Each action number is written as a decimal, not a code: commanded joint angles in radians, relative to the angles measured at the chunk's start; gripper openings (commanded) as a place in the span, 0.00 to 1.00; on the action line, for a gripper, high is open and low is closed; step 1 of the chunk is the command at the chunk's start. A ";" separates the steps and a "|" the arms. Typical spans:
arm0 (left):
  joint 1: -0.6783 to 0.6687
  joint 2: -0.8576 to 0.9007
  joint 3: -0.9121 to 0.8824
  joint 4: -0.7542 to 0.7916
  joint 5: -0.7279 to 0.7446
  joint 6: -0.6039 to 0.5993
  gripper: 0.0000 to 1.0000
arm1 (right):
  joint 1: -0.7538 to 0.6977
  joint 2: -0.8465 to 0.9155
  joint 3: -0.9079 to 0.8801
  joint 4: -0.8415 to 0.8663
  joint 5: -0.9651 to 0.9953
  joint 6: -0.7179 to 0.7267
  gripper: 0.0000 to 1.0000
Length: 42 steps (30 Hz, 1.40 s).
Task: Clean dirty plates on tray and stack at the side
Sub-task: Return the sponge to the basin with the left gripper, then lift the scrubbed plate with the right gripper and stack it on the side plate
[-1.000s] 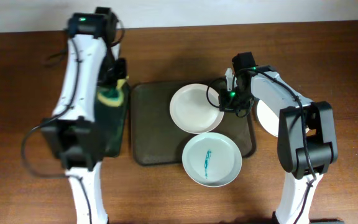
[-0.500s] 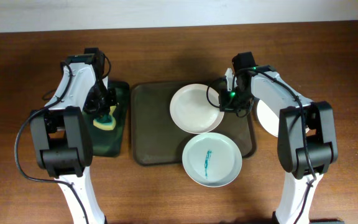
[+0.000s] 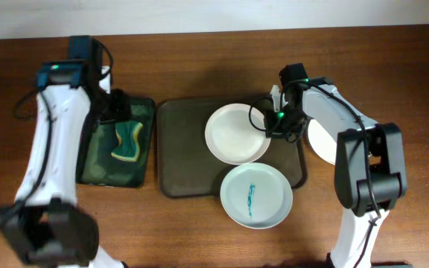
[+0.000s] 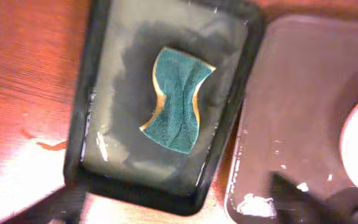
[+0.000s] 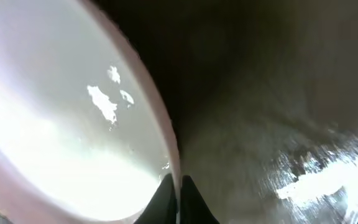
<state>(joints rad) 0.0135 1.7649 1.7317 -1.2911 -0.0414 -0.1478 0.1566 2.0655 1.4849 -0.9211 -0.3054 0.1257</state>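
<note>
The right gripper (image 3: 274,123) is pinching shut on the upper plate's (image 3: 233,134) rim on the tray (image 3: 181,152), likely for carrying it to the side plate (image 3: 317,145), while the left gripper (image 3: 114,110) is hovering open and empty above the sponge (image 3: 127,141) in its dish (image 3: 95,170).

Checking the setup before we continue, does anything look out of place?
The teal-marked plate overhangs the front edge of the brown tray, partly resting off it. Nothing else stands out.

A plain white plate (image 3: 235,132) is lying flat at the rear right of the dark tray (image 3: 181,149). A teal-streaked plate (image 3: 256,195) is overhanging the tray's front edge. A third plate (image 3: 317,145) is sitting just beside its right edge.
</note>
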 commanded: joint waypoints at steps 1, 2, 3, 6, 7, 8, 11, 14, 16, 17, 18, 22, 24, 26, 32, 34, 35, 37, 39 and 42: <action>0.003 -0.082 0.003 -0.002 -0.002 0.008 1.00 | -0.005 -0.165 0.013 -0.036 0.062 -0.021 0.04; 0.003 -0.089 0.003 -0.005 -0.005 0.008 1.00 | -0.005 -0.198 0.013 -0.038 0.084 -0.020 0.04; 0.003 -0.089 0.003 -0.011 -0.007 0.008 1.00 | -0.006 -0.232 0.014 -0.037 0.105 -0.019 0.04; 0.003 -0.089 0.002 -0.017 -0.008 0.008 0.99 | -0.006 -0.268 0.013 -0.040 0.131 -0.020 0.04; 0.003 -0.089 0.002 -0.016 -0.008 0.008 0.99 | -0.006 -0.268 0.013 -0.052 0.132 -0.019 0.04; 0.003 -0.089 0.002 -0.017 -0.008 0.008 0.99 | -0.006 -0.269 0.013 -0.075 0.130 -0.020 0.04; 0.003 -0.089 0.002 -0.027 -0.008 0.008 0.99 | -0.006 -0.285 0.014 -0.085 0.122 -0.020 0.04; 0.003 -0.089 0.002 -0.027 -0.008 0.008 0.99 | -0.006 -0.347 0.014 -0.129 0.115 -0.021 0.04; 0.003 -0.089 0.002 -0.027 -0.008 0.008 0.99 | -0.006 -0.397 0.014 -0.174 0.115 -0.022 0.04; 0.003 -0.089 0.002 -0.027 -0.008 0.008 0.99 | -0.006 -0.419 0.013 -0.201 0.115 -0.025 0.04; 0.003 -0.089 0.002 -0.027 -0.008 0.008 0.99 | -0.006 -0.430 0.013 -0.227 0.115 -0.025 0.04; 0.003 -0.089 0.002 -0.027 -0.008 0.008 0.99 | -0.006 -0.439 0.005 -0.415 0.115 -0.025 0.04; 0.003 -0.089 0.002 -0.027 -0.008 0.008 0.99 | -0.008 -0.439 0.004 -0.468 0.118 -0.025 0.04; 0.003 -0.089 0.002 -0.027 -0.008 0.008 0.99 | -0.008 -0.440 0.004 -0.524 0.163 -0.024 0.04; 0.003 -0.089 0.002 -0.027 -0.008 0.007 0.99 | -0.008 -0.565 0.003 -0.626 0.285 0.049 0.04; 0.003 -0.089 0.002 -0.027 -0.008 0.008 1.00 | -0.008 -0.613 0.003 -0.636 0.326 0.071 0.04; 0.003 -0.089 0.002 -0.027 -0.008 0.008 0.99 | -0.008 -0.629 -0.005 -0.645 0.353 0.090 0.04; 0.003 -0.089 0.002 -0.027 -0.008 0.008 0.99 | -0.008 -0.633 -0.037 -0.653 0.357 0.093 0.04; 0.003 -0.089 0.002 -0.027 -0.008 0.008 0.99 | -0.008 -0.633 -0.101 -0.637 0.390 0.135 0.04; 0.003 -0.089 0.002 -0.027 -0.008 0.008 0.99 | -0.006 -0.645 -0.208 -0.573 0.400 0.161 0.04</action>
<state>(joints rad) 0.0135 1.6848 1.7313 -1.3205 -0.0414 -0.1459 0.1532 1.4334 1.3426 -1.5276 0.0616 0.2443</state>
